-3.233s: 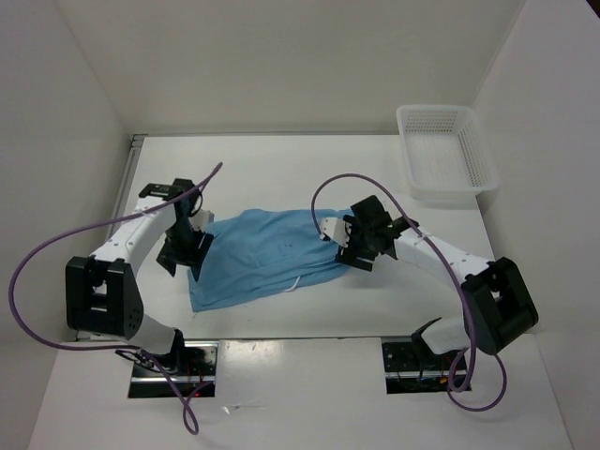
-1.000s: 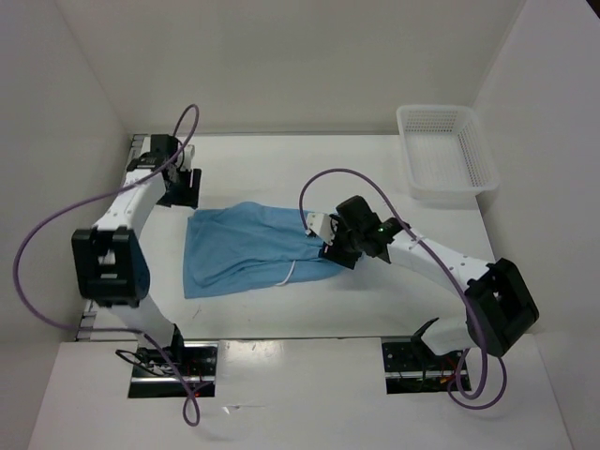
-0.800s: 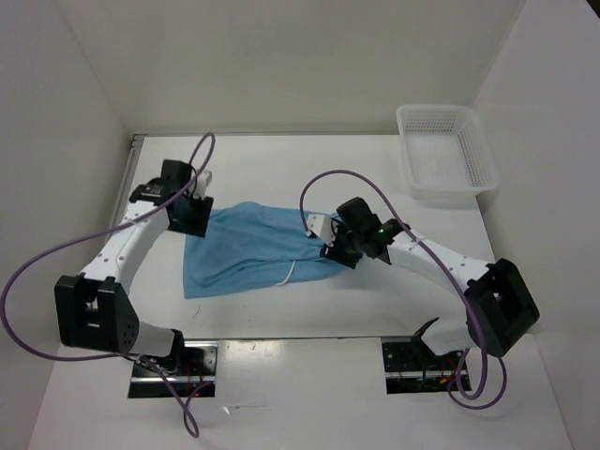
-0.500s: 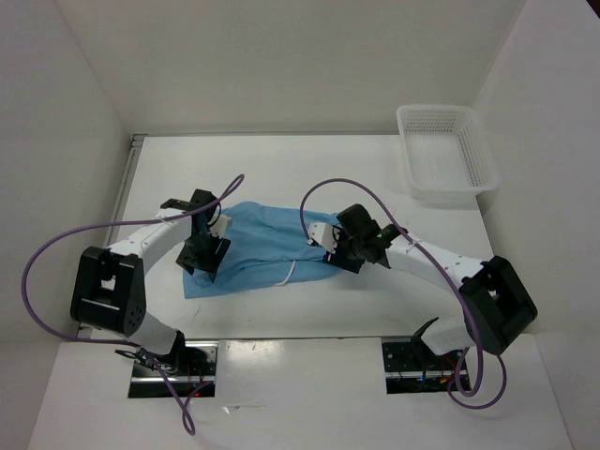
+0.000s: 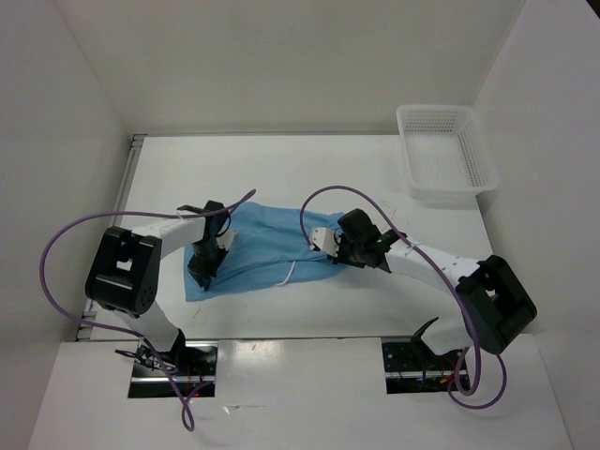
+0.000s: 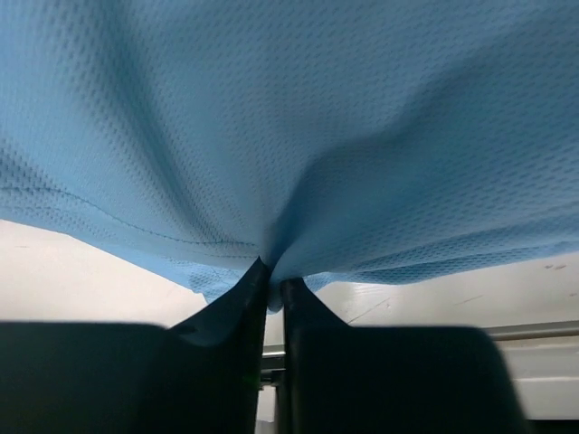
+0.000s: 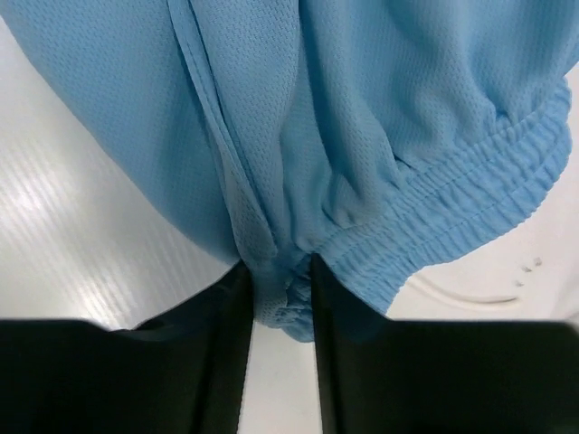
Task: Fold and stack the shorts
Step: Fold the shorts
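Finds the shorts (image 5: 267,246) in the middle of the tabletop (image 5: 281,169), stretched left to right between the two arms: light blue, fine mesh knit, rumpled rather than flat. Shows the elastic, gathered waistband at the right end, and a thin white drawstring (image 5: 289,274) trailing over the cloth to the near edge.

Grips the left end with the left hand (image 5: 204,265), fingers (image 6: 237,307) pressed nearly together on a small tuck of cloth. Draws the fabric into a peak at that pinch, with creases fanning away from it in the left wrist view and white tabletop visible underneath.

Grips the right end with the right hand (image 5: 330,246), fingers (image 7: 226,316) clamped on a bunched fold just beside the waistband. Leaves a long seam running up from that pinch in the right wrist view, with the ruched elastic curving off to the right and a loop of the drawstring lying on the tabletop beyond it.

Places a white mesh basket (image 5: 441,111) at the far right corner, well apart from the cloth. Loops purple cables (image 5: 66,253) from both arms above the surface.
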